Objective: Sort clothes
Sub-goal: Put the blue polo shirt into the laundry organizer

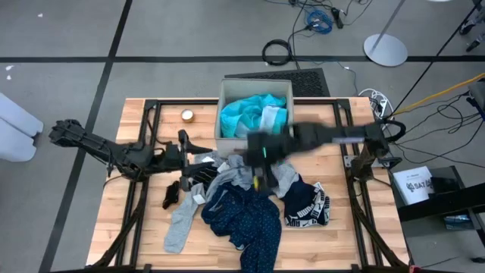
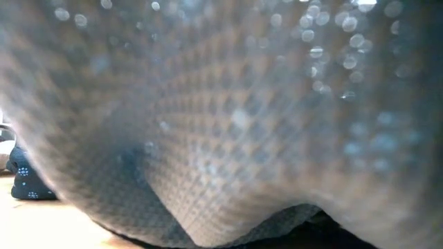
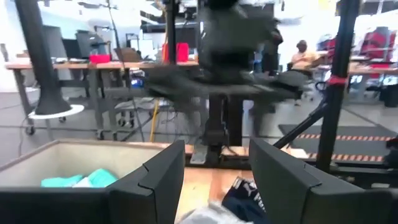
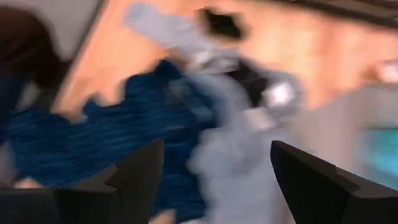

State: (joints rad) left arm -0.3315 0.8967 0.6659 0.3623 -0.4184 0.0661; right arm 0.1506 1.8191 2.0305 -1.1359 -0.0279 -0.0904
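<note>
Right then, my right gripper (image 1: pixel 261 180) hung partly open over the clothes (image 1: pixel 250 205) piled mid-table, beside the box (image 1: pixel 224 95). I judged my next move was lowering to grab 1 grey piece. My left gripper (image 1: pixel 203 163), open too, waited nearby.

White lettering, possibly "PUMA", runs along the waistband of the black-and-white patterned garment (image 1: pixel 307 206) near the table's (image 1: pixel 144 189) right edge; nothing else is legible.

Overhead camera faces straight down; low one is smothered by grey fabric (image 2: pixel 228 117); left wrist camera looks forward, right one down.
</note>
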